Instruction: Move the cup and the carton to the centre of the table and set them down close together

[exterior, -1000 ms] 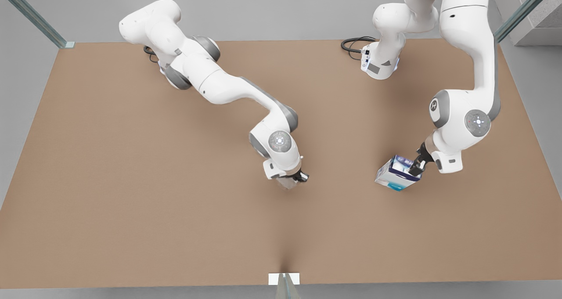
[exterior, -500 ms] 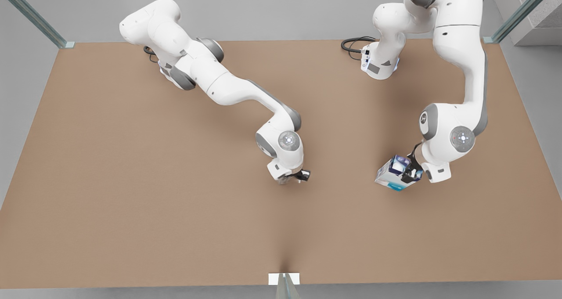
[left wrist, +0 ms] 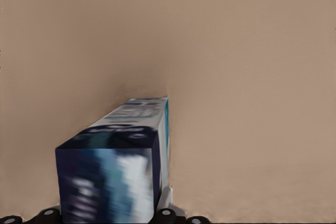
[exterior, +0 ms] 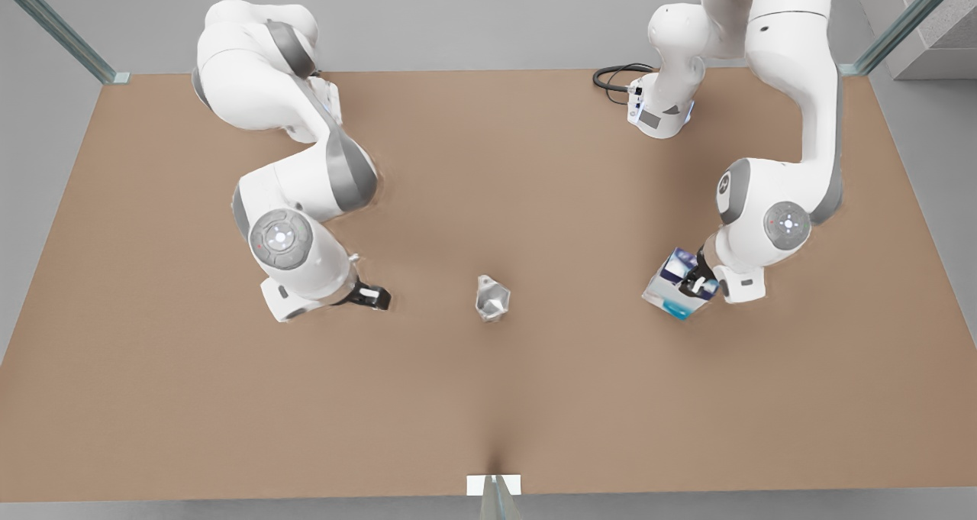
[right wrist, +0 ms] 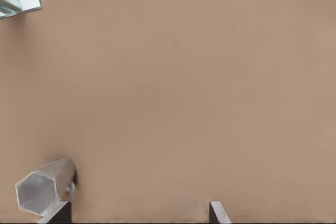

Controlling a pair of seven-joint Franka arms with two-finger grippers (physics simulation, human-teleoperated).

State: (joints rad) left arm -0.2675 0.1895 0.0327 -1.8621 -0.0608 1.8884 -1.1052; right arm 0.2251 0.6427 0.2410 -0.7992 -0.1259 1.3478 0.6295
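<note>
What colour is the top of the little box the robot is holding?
The carton has a dark blue-purple top with blurry white lettering, best seen in the left wrist view.

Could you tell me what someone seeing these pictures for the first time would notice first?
Probably the cup, standing alone near the middle of the table, with the open right gripper off to the front view's left of it. Next, the carton, held tilted in the left gripper toward the front view's right.
</note>
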